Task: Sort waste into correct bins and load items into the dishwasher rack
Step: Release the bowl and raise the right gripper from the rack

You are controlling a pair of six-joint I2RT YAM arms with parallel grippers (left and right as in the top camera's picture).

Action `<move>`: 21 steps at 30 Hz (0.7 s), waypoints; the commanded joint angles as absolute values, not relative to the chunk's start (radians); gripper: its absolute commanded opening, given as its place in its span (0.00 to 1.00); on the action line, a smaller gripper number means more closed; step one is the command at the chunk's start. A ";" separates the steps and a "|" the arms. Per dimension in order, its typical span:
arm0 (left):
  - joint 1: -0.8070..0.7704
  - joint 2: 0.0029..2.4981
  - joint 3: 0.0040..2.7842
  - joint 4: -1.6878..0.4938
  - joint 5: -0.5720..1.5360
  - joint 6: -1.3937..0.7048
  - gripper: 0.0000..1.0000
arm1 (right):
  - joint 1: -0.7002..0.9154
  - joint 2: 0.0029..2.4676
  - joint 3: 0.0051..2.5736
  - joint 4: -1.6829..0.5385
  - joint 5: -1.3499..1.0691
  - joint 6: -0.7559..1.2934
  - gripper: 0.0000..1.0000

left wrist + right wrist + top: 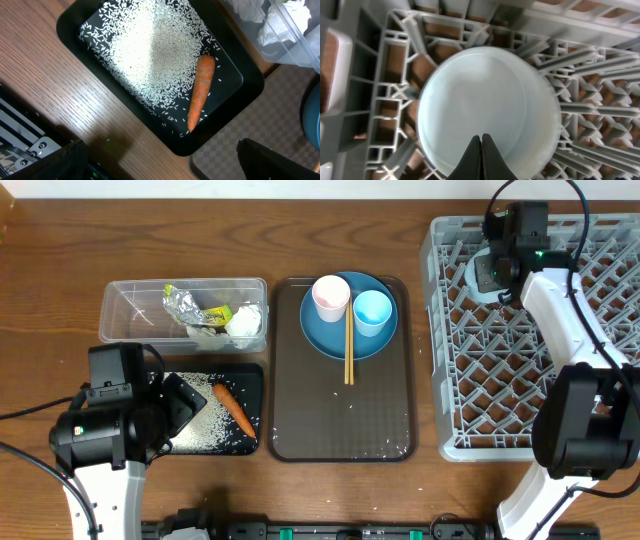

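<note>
In the lower left of the overhead view the left gripper [178,405] hung with its jaws spread wide and empty above the black tray [67,25], where the rice [150,55] lay scattered and the carrot [200,92] rested slantwise at the tray's right side. Just above it in that view, the clear tub [130,305] held the foil [180,302], the wrapper [210,315] and the tissues [245,322], so the waste looked sorted. On the brown serving tray [340,430] at centre stood the dark-blue plate [325,340], carrying the pink cup [331,297] and the light-blue cup [372,312], with the chopsticks [348,350] lying across its lower rim. At the upper right, the pale-blue bowl [485,100] sat among the pegs in the upper-left corner of the rack [500,380], and the right gripper [481,137] was poised over it with its fingers pressed together on nothing. The step in hand appeared to be adjusting the bowl in the rack. To fetch the next item well afterwards, the arm would need to rise straight up clear of the pegs before swinging left, open its jaws ahead of the approach, and take a cup first, since the plate could not be lifted cleanly while loaded
</note>
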State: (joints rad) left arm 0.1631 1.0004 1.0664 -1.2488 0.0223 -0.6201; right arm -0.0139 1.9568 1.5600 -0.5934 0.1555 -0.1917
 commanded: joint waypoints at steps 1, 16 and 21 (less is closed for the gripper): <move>0.169 1.001 1.062 -1.249 0.010 -0.603 0.98 | -0.036 1.969 1.561 -0.629 0.326 -0.180 0.01; 0.169 1.002 1.062 -1.249 0.010 -0.603 0.98 | 0.023 1.836 1.563 -0.662 0.155 -0.180 0.22; 0.169 1.005 1.062 -1.249 0.010 -0.603 0.98 | 0.102 1.745 1.563 -0.668 -0.020 -0.180 0.27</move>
